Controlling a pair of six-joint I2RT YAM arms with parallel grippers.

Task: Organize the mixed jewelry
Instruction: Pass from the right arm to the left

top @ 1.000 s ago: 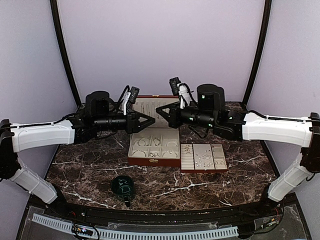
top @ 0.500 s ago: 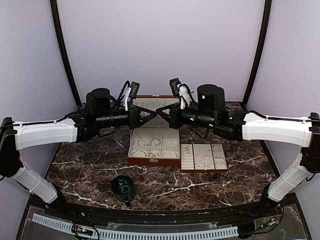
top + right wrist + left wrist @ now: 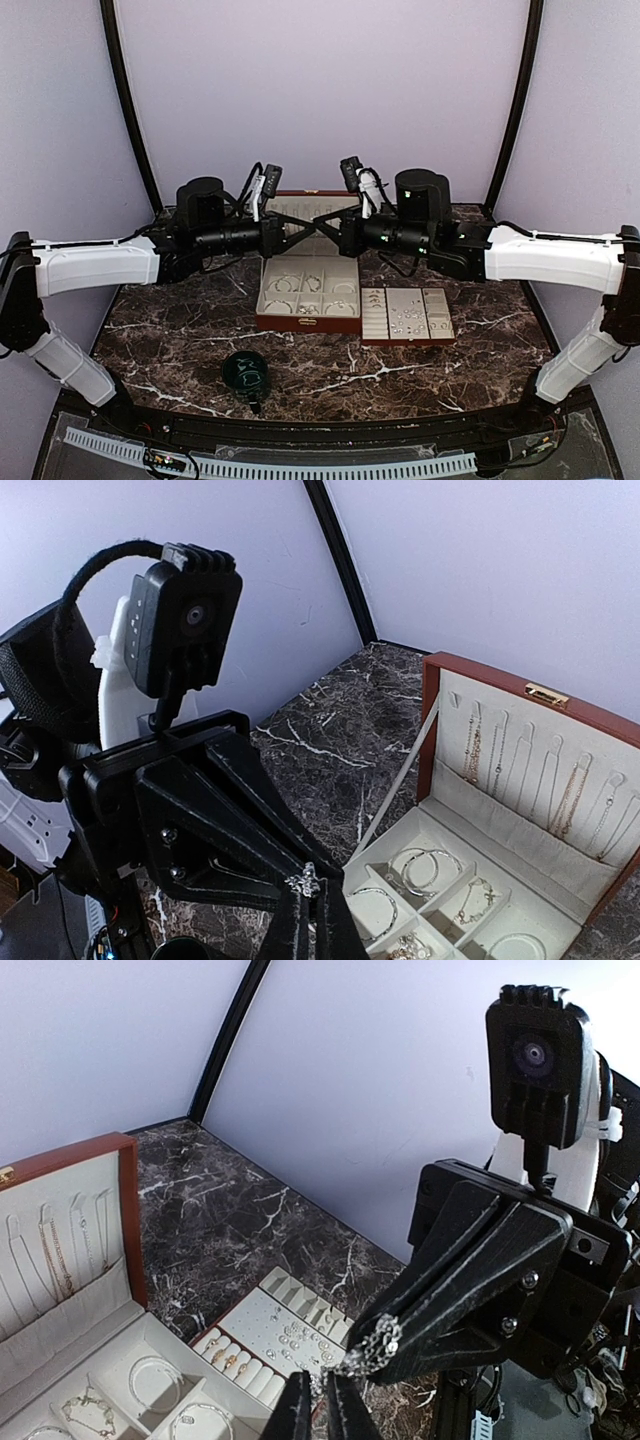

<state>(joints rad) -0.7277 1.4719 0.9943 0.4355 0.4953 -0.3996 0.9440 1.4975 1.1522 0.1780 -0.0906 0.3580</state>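
You have a short silvery chain (image 3: 371, 1346), bunched into a small glinting knot, pinched at the tip of the right jaws, which are clenched on it. It hangs in the air above the open lid of the jewelry box (image 3: 308, 323), at 12 o'clock from the box's compartments. Your left jaws face it tip to tip and stand nearly together, with only a thin slit between them; you cannot tell whether they have hold of the chain. The rest of the jewelry (image 3: 421, 866) lies on cream padding. There are hoops and bracelets in the box's compartments and thin necklaces (image 3: 520, 755) hung in a row inside the lid. Small earrings and rings sit on the tray (image 3: 405, 341) just beside the box at 3 o'clock. A dark green cup (image 3: 246, 371) stands on the marble tabletop (image 3: 170, 340) at 7 o'clock from the box, well apart. From overhead, the left arm (image 3: 100, 268) and right arm (image 3: 545, 255) meet in front of the lid and hide part of it.
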